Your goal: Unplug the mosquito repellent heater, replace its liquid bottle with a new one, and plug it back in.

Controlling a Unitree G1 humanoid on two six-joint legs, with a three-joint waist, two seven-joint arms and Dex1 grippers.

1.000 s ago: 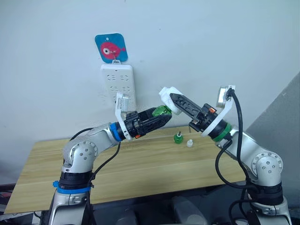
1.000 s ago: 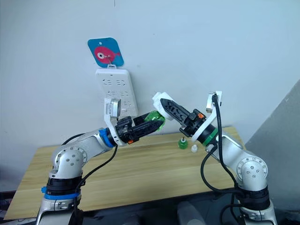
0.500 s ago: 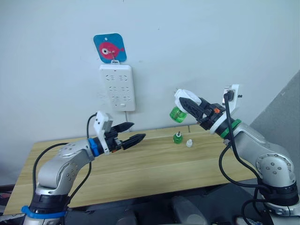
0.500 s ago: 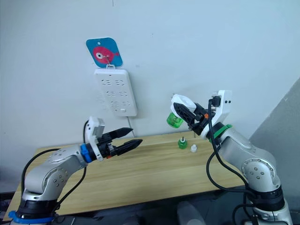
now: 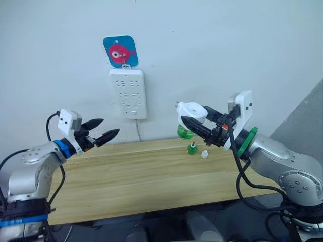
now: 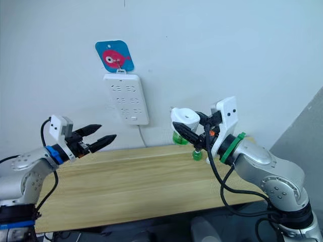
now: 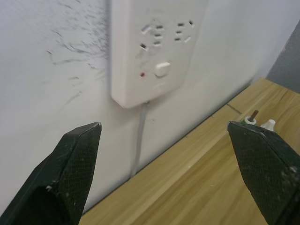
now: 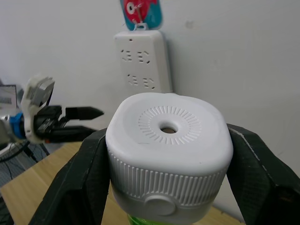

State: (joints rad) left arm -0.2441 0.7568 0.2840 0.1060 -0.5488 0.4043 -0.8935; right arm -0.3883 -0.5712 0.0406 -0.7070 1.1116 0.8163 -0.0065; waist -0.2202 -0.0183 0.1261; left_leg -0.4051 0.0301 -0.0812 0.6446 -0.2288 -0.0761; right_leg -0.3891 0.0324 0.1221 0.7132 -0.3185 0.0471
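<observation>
My right gripper [image 5: 194, 117] is shut on the mosquito repellent heater [image 5: 191, 110], a white rounded unit with a round vent hole [image 8: 167, 127]. It is held in the air above the table's far right part. The black fingers [image 8: 86, 178] press both sides of the heater's body. A green liquid bottle [image 5: 184, 132] hangs from the underside of the heater. Another small green bottle [image 5: 192, 148] stands on the table beside a white cap [image 5: 204, 154]. My left gripper [image 5: 108, 127] is open and empty, out at the left over the table's far edge.
A long white power strip [image 5: 127, 93] hangs on the wall under a blue fish hook [image 5: 120, 51], its cord running down behind the wooden table [image 5: 141, 176]. A grey panel [image 5: 308, 126] stands at the right. The left wrist view shows the strip's lower end [image 7: 150, 47].
My left gripper let go of the green bottle, opened and drew back to the left. The right gripper kept the heater with the bottle in it and turned it upright, almost in place.
</observation>
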